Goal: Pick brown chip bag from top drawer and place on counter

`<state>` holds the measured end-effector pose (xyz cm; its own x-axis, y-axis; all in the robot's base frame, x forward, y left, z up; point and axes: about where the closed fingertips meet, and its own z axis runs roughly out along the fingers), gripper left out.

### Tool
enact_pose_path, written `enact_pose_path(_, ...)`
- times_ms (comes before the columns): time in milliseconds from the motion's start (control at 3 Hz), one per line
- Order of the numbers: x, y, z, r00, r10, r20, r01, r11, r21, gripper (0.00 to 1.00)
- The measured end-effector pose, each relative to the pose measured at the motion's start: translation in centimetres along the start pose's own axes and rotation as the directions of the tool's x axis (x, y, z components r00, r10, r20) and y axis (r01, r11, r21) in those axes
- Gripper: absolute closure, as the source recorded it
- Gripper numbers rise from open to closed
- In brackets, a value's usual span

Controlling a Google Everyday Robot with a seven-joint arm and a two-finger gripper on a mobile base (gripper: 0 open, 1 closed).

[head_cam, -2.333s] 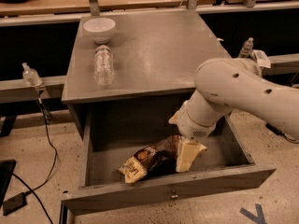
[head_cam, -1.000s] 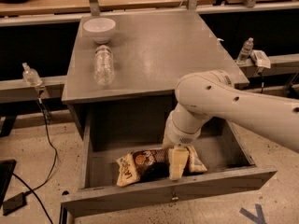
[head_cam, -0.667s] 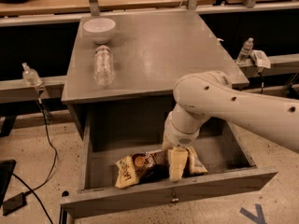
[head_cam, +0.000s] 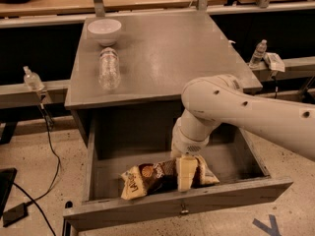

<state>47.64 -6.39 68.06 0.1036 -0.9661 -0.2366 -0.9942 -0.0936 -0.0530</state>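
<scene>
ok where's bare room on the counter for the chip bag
On the counter, centre and right are bare; bowl and water bottle crowd its left. The gripper is down in the top drawer at the brown chip bag.

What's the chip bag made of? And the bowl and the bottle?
The bag looks like thin foil or plastic film, being crinkled and printed. The bowl is smooth white, maybe ceramic or plastic; can't tell. The bottle is probably clear plastic; the counter shows through. The gripper is down in the drawer, at the bag.
</scene>
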Motion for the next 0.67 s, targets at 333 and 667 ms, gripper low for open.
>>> enact_pose_path(333, -0.02, 0.0, 0.03, 1.0, 0.0, 0.004, 0.0, 1.0, -0.002, 1.0)
enact_pose_path(667, -0.09, 0.0, 0.26, 1.0, 0.0, 0.02, 0.0, 1.0, -0.01, 1.0)
